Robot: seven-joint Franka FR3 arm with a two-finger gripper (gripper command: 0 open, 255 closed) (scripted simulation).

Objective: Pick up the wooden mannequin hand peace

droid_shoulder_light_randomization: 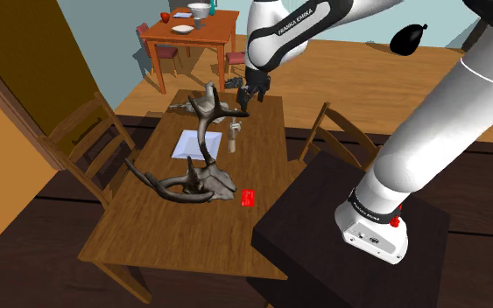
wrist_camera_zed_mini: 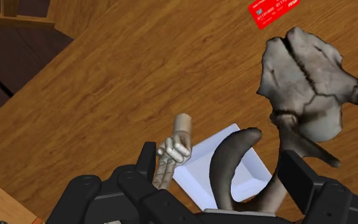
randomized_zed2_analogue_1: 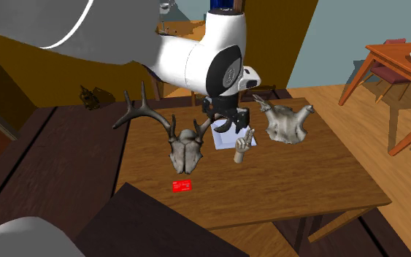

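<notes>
Gripper (wrist_camera_zed_mini: 220,167) wide open, nothing held, just above the hand. Pale mannequin hand (wrist_camera_zed_mini: 174,147), two fingers up, stands upright on wooden table (droid_shoulder_light_randomization: 148,227) at edge of flat white tray (droid_shoulder_light_randomization: 192,143), just beside one gripper finger (wrist_camera_zed_mini: 147,158), not clasped. Antlered skull (randomized_zed2_analogue_1: 185,150) to its left in 2nd ext. view, red card (randomized_zed2_analogue_1: 184,185) nearer.

Wrist view: mannequin hand (wrist_camera_zed_mini: 174,149), raised fingers pass behind one black finger of the gripper (wrist_camera_zed_mini: 222,162), tips unseen. Antler (wrist_camera_zed_mini: 234,159) base drops behind the gripper body and covers part of the white tray (wrist_camera_zed_mini: 199,159). Red card (wrist_camera_zed_mini: 273,11): corner cut by frame edge, print too small to read. Skull (wrist_camera_zed_mini: 304,83) runs off frame edge

Shoulder view: antler crosses tray's 3 o'clock side; second skull (droid_shoulder_light_randomization: 187,105), 10 o'clock from mannequin hand, partly behind tines

Second exterior view: gripper hides tray's 12 o'clock part
</notes>
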